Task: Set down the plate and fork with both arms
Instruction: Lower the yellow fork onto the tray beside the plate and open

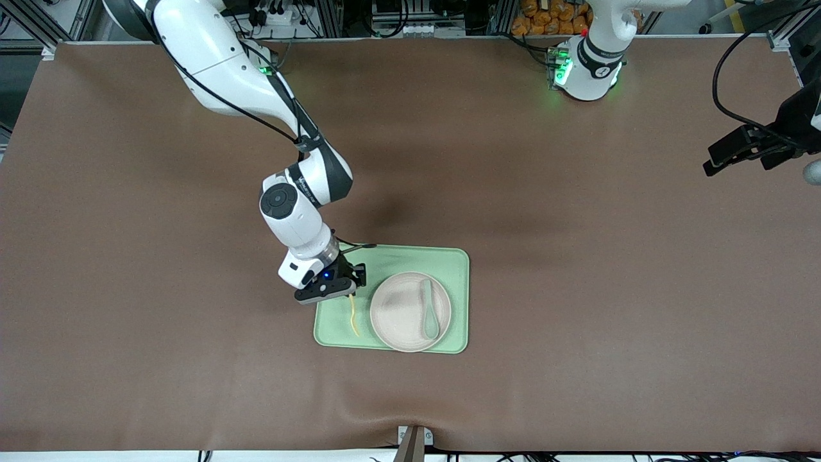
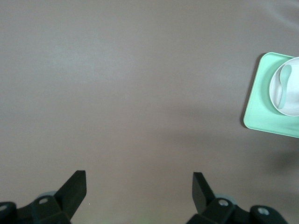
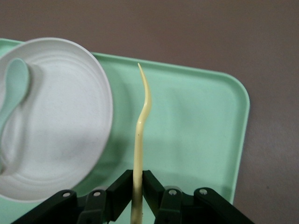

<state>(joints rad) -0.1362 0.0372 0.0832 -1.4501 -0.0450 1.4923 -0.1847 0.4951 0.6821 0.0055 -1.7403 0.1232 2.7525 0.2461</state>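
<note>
Step in hand: fork placement. Right gripper [image 1: 347,293] clenched on fork [image 1: 353,319], over green tray [image 1: 449,263] beside plate [image 1: 399,314]; spoon [image 1: 429,312] resting on plate. Left gripper [image 2: 140,191] released, waiting over bare table at left arm's end. Next, likely: lowering fork onto tray, then letting go.

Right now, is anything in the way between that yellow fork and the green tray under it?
Nothing visible. The right gripper is shut on the fork over a bare strip of the tray, beside the plate. The spoon lies on the plate. The left gripper waits, open, over bare table.
</note>
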